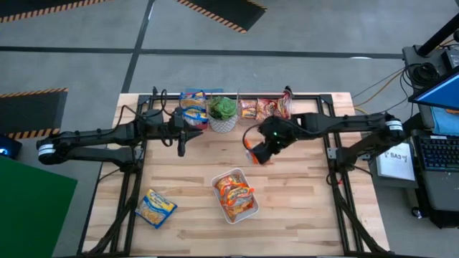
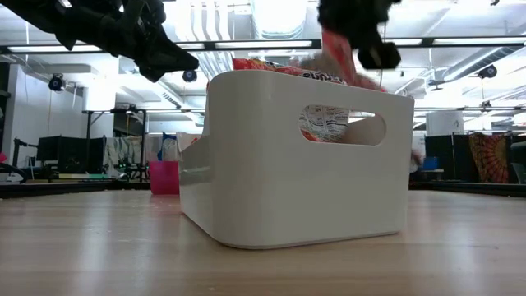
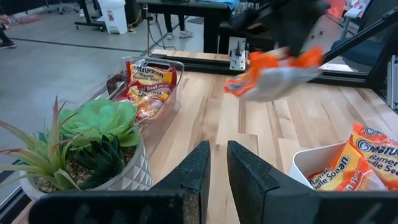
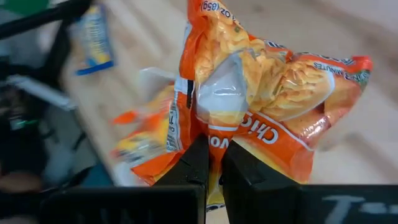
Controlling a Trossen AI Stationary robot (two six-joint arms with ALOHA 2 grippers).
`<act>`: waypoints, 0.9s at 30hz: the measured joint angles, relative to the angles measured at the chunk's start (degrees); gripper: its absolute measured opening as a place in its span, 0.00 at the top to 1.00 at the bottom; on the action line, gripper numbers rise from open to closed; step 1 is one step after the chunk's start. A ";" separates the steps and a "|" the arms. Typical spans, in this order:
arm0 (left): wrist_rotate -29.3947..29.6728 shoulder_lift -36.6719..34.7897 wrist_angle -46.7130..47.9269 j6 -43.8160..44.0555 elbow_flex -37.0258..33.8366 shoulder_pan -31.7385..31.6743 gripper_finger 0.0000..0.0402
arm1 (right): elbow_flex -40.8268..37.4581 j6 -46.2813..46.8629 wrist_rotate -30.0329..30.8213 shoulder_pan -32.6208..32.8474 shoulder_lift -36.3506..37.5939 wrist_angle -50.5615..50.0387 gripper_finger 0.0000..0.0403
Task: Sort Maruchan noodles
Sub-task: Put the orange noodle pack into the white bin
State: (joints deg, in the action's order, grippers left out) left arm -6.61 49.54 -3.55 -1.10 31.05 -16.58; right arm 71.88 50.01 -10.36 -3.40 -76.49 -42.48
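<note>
The right gripper (image 4: 213,163) is clenched on an orange-edged noodle packet (image 4: 261,93), pinching its crumpled lower edge so it fills the right wrist view. From above, that gripper (image 1: 258,154) hangs over the table's middle, the packet only an orange sliver (image 1: 250,152) under it. The left wrist view shows what the overhead hides: the packet (image 3: 273,74) dangles clear of the wood. Just nearer the front edge stands a white bin (image 1: 247,213) holding more orange packets (image 1: 233,190); the low view shows its handle slot (image 2: 341,125). The left gripper (image 3: 214,163) waits beside the potted plant (image 1: 223,112), fingers nearly together and empty. A clear tray (image 3: 177,65) along the far edge holds red-edged packets (image 1: 267,108); blue-edged ones (image 1: 193,106) lie beyond the plant, and one blue-edged packet (image 1: 156,208) lies alone front-left.
</note>
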 joint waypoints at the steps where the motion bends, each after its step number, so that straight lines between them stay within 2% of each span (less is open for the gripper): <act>1: 0.00 0.00 -0.09 0.15 0.00 -0.01 0.91 | 1.14 0.82 -0.36 1.23 -0.06 -0.07 0.97; 6: 0.00 0.00 -0.15 0.17 0.00 0.00 0.91 | 5.15 4.67 -3.46 8.59 -0.42 1.13 0.97; 13: -0.02 0.04 -0.24 0.69 0.01 -0.02 0.91 | 5.40 15.90 -1.84 20.78 -0.55 8.89 0.97; 20: -0.02 0.07 -0.04 3.10 0.01 -0.02 0.91 | 4.80 16.54 21.93 31.11 -0.57 9.86 0.97; 27: -0.02 0.09 1.53 7.54 0.00 0.81 0.91 | 2.48 13.76 36.28 33.47 -0.67 10.13 0.97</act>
State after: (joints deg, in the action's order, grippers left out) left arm -6.63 49.63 -2.02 6.43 31.05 -15.77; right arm 74.35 63.77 25.91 30.08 -77.16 -32.35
